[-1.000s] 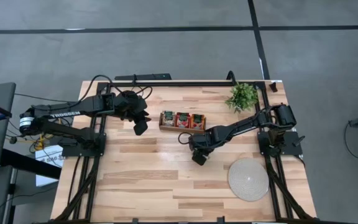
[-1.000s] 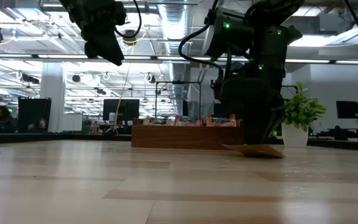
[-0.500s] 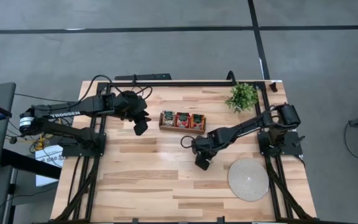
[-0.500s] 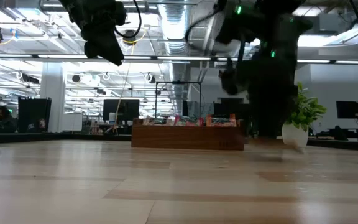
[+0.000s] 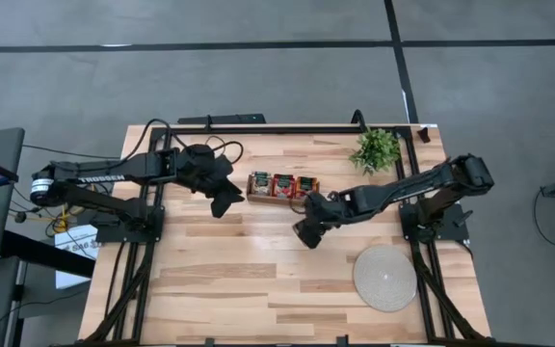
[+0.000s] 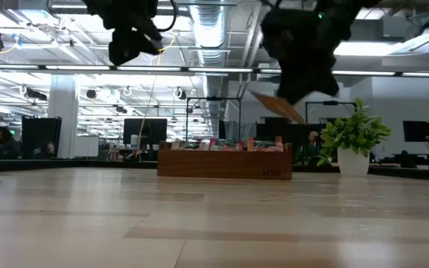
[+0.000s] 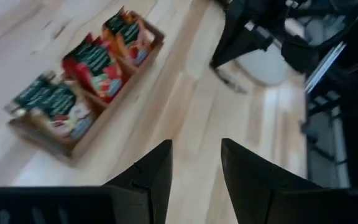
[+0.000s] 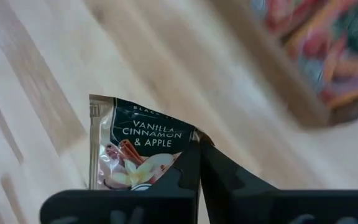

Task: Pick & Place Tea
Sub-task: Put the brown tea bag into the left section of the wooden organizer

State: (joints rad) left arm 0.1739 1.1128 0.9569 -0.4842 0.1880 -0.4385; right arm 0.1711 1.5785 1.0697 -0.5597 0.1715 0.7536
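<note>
Right gripper (image 8: 194, 163): pinching a vanilla-cinnamon-apple tea sachet (image 8: 132, 152), aloft near the wooden tea box (image 5: 282, 187).
Left gripper (image 7: 194, 163): parted, empty, moving.
Tip: steady carry, grip's only on one edge.

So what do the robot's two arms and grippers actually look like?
Both arms are dark, slim and jointed. The left arm carries white lettering along its side, a pale collar near its base, and loose black cables. The left gripper has two dark tapered fingers; the right gripper is equally dark.
</note>
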